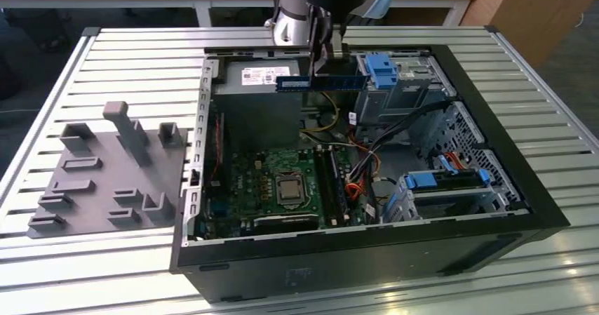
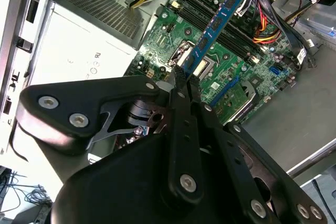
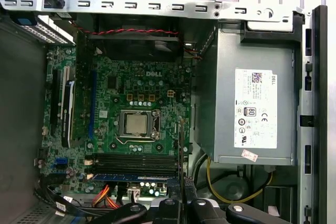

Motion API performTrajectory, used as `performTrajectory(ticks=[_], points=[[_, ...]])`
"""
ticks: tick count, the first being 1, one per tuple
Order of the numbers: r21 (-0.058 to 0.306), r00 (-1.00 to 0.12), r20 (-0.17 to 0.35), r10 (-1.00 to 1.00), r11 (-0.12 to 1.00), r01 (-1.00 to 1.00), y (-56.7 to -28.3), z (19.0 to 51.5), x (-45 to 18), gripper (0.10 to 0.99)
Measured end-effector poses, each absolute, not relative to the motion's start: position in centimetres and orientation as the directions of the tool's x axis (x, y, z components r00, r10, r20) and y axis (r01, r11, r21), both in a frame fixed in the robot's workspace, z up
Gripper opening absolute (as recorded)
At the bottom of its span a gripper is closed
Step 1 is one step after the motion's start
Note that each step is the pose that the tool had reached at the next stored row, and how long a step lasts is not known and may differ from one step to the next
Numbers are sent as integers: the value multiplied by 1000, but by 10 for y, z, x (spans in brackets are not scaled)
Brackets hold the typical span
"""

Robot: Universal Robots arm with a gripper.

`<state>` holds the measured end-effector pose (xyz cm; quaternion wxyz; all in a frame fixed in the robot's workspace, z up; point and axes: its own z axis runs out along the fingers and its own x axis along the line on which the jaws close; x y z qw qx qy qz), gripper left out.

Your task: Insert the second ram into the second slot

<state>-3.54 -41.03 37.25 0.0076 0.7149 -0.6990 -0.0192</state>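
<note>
Carriage rather than seating looks to be the step in hand: the second ram [image 1: 323, 82], a thin blue stick with a white label near one end, hangs in the air, clamped in the pincer [image 1: 325, 71] and sticking out level to either side of it. The fingers [image 2: 177, 108] are drawn almost together, with only the board's thickness between them, so the pincer is closed on the stick and touches nothing else that I can see. Below the pincer and well apart from it lie the dark memory slots [image 3: 136, 161], running side by side on the green motherboard [image 3: 105, 103] next to the processor socket [image 3: 137, 124]; whether any of them is filled I cannot tell. By my reading the insertion is not yet begun, and it would call for the stick's contact edge to be brought parallel to the slot meant for it and exactly over it, then pressed straight down, since a tilt or a small offset could jam the thin board against the neighbouring slot or the cables [image 2: 262, 32] close by. Nearer the pincer, the grey power supply [image 1: 257, 76] sits just beneath and beside the stick, and a chunky blue drive-bay clip [image 1: 381, 69] stands near its far end. All this sits in the open computer case [image 1: 374, 248], which rests on the slatted counter [image 1: 131, 48].
</note>
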Motion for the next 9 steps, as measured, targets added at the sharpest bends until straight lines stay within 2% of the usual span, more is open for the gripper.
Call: performTrajectory(ticks=[9], points=[[38,-8,-17,-1000,7,-999,-410,372,-35,137]])
